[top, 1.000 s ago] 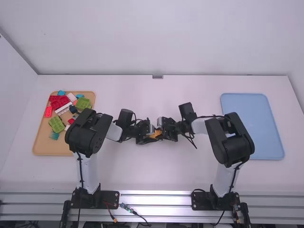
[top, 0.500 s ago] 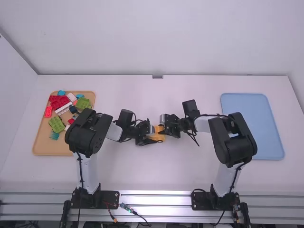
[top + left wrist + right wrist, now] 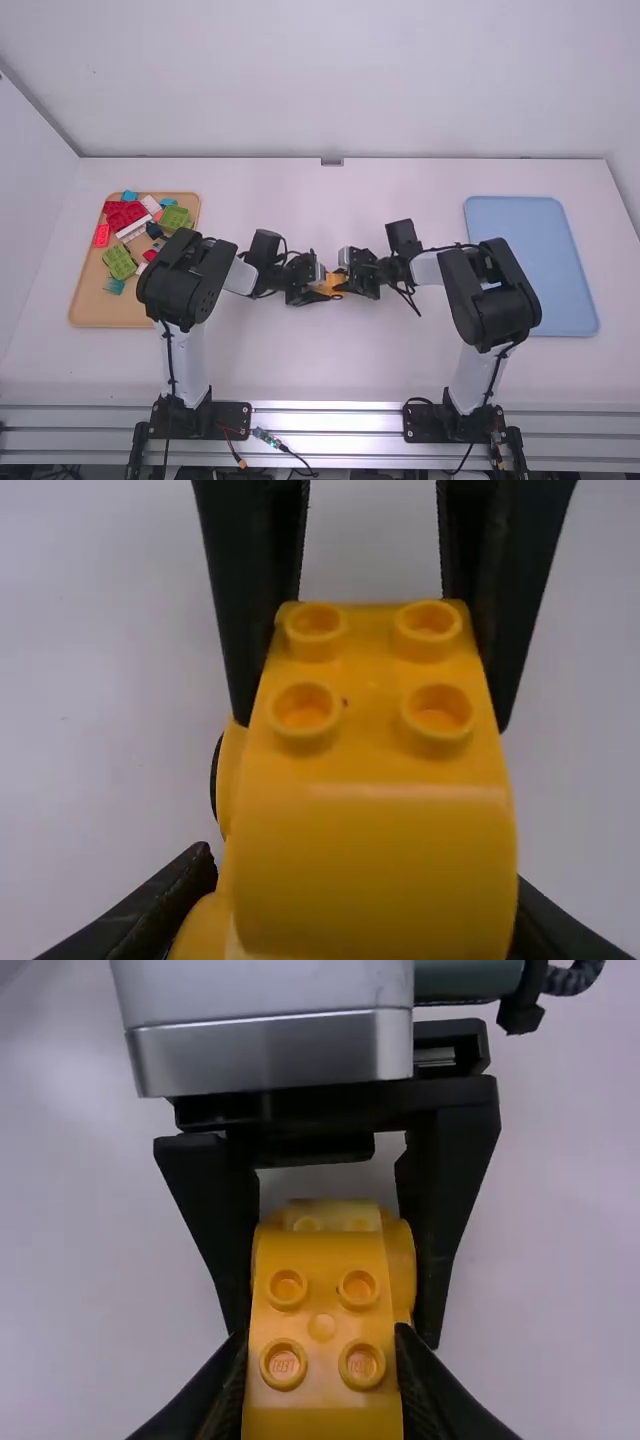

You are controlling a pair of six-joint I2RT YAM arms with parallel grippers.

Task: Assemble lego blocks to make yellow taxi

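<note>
Easing the right tool (image 3: 321, 1336) slightly away from the left tool (image 3: 364, 872), I expose more of the studded yellow taxi body (image 3: 372, 680), pinched by both over the middle of the tabletop (image 3: 330, 360), probably to seat its blocks more firmly.

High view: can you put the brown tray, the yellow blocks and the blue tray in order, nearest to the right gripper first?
1. Yellow blocks: right at the right gripper's tips, between the two grippers.
2. Blue tray: on the table's right side.
3. Brown tray: over on the left side.
</note>
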